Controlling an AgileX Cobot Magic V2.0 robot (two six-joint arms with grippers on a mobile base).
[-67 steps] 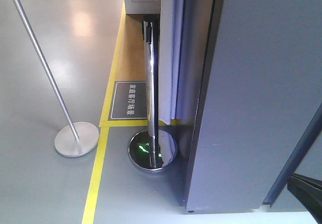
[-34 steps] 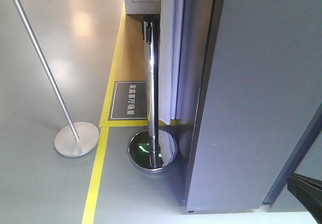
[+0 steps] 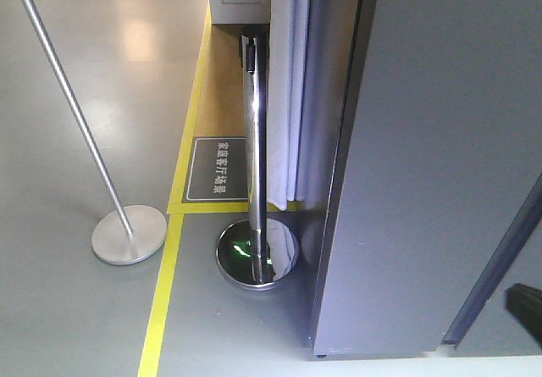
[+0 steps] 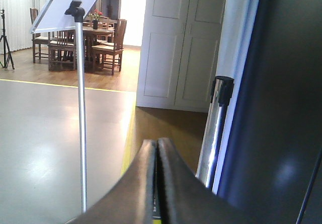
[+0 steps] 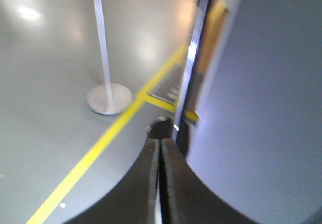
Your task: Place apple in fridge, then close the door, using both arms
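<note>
Fridge (image 3: pixel 440 157): a tall dark grey slab filling the right of the front view, its plain outer face toward the camera; nothing of the inside shows in any view.
Door: I cannot tell from these views which grey panel is the door, or whether it stands ajar.
Floor (image 3: pixel 68 301): glossy grey, crossed by a yellow line (image 3: pixel 161 301) that runs up past a dark floor sign (image 3: pixel 218 169) with white characters.
Chrome pole (image 3: pixel 256 140): upright just beside the fridge's left edge, on a mirror-bright round base (image 3: pixel 257 255).
Matt pole (image 3: pixel 72 110): leaning in the front view, on a flat grey disc (image 3: pixel 129 235) well left of the chrome one (in the left wrist view it carries a tilted white board (image 4: pixel 70 5)).
Left gripper (image 4: pixel 156 178): jaws pressed together with only a hairline seam between them, holding nothing, with the fridge's dark side to its right.
Right gripper (image 5: pixel 160 168): jaws likewise closed tight and empty, above the floor near the fridge's grey face; the picture is blurred.
Apple: not visible in any view.
</note>
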